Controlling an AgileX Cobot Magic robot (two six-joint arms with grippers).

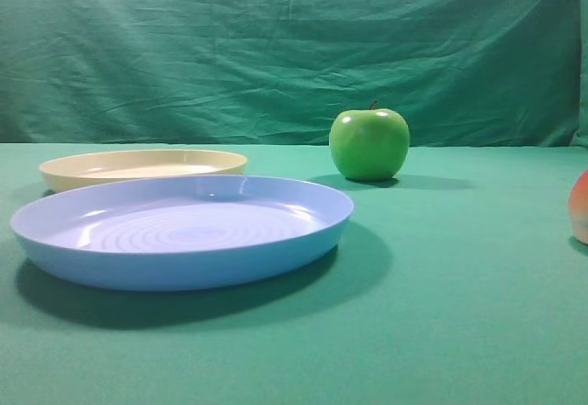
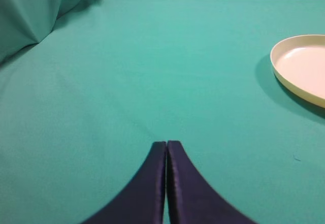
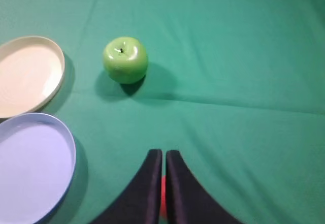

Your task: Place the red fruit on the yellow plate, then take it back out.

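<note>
Red fruit shows only as a sliver at the far right edge of the exterior high view, resting on the green table, well apart from the yellow plate at the left. That plate sits just behind the larger blue plate, and a green apple stands farther back, right of both. No arm appears here.

From the left wrist view, the left claw has its jaws pressed together on nothing, over bare cloth, with the yellow plate's rim off to the right. It looks parked, leaving the work to the other arm.

From the right wrist view, the right claw has its jaws together too, and a thin red strip shows in the slit between them. That may be the fruit lying below, but I cannot tell whether anything is gripped. This view alone shows both plates and the apple from above, all empty and untouched; the fruit looks not yet delivered.
</note>
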